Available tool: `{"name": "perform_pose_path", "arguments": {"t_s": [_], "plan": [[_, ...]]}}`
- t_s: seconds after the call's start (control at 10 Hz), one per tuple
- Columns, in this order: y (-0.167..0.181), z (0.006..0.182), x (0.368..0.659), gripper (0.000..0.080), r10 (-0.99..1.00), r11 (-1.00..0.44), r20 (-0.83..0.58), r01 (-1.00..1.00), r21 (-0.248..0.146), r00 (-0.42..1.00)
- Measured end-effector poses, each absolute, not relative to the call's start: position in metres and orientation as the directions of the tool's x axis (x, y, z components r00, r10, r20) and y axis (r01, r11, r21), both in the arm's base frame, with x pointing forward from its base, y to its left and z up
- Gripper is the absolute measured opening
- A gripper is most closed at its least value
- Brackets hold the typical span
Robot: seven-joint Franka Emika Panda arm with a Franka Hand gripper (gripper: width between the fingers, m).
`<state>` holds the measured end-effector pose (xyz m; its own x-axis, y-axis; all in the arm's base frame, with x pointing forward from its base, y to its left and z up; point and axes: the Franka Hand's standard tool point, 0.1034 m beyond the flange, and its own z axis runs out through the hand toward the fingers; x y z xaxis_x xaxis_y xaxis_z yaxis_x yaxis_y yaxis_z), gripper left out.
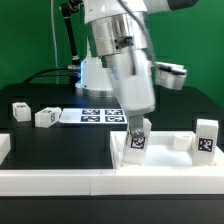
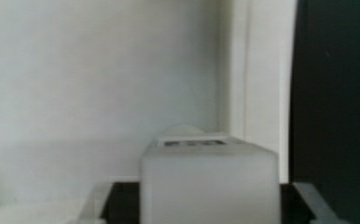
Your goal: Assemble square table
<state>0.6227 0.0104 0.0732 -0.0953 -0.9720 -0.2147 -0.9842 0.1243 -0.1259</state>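
Between my two fingers [image 2: 120, 205] sits a white blocky leg [image 2: 209, 178]. My claw [image 1: 135, 128] is clamped on it from both sides, and in the wrist view its body fills the whole gap. I hold this leg upright, its black-and-white tag facing the exterior view. It is at the corner of the square top [image 1: 165, 152] that lies toward the exterior view's left. Whether its foot touches the top or hangs just above it, I cannot tell.

The square top lies flat on the black table [image 1: 60, 150], toward the exterior view's right and just behind the front rail [image 1: 60, 182], its raised rim showing. At its end on the exterior view's right a standing leg [image 1: 207, 138] is upright, tag forward.

Well apart, toward the exterior view's left, the first loose leg [image 1: 20, 112] and the second loose leg [image 1: 46, 117] rest on the table near each other. The marker board [image 1: 100, 116] lies flat behind my arm, just beside the second loose leg. Past the leg I grip, the wrist view shows the pale surface of the top, with a strip of black table alongside it.
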Motion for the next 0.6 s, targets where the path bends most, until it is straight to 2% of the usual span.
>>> {"name": "perform_pose_path", "arguments": {"t_s": [0.1, 0.2, 0.3, 0.4, 0.5, 0.6], "plan": [[0.0099, 0.0731, 0.6225, 0.0292, -0.969, 0.135, -0.221, -0.983, -0.124, -0.106], [0.0102, 0.0728, 0.6221, 0.0392, -0.974, 0.097, -0.217, -0.987, -0.131, -0.067], [0.0111, 0.0724, 0.6219, 0.0392, -0.975, 0.089, -0.216, -0.987, -0.132, -0.059], [0.0116, 0.0706, 0.6202, 0.0531, -0.977, -0.058, -0.195, -0.987, -0.153, 0.088], [0.0127, 0.0699, 0.6195, 0.0612, -0.934, -0.289, -0.168, -0.942, -0.169, 0.316], [0.0149, 0.0697, 0.6208, 0.0612, -0.868, -0.449, -0.147, -0.875, -0.18, 0.475]]}}
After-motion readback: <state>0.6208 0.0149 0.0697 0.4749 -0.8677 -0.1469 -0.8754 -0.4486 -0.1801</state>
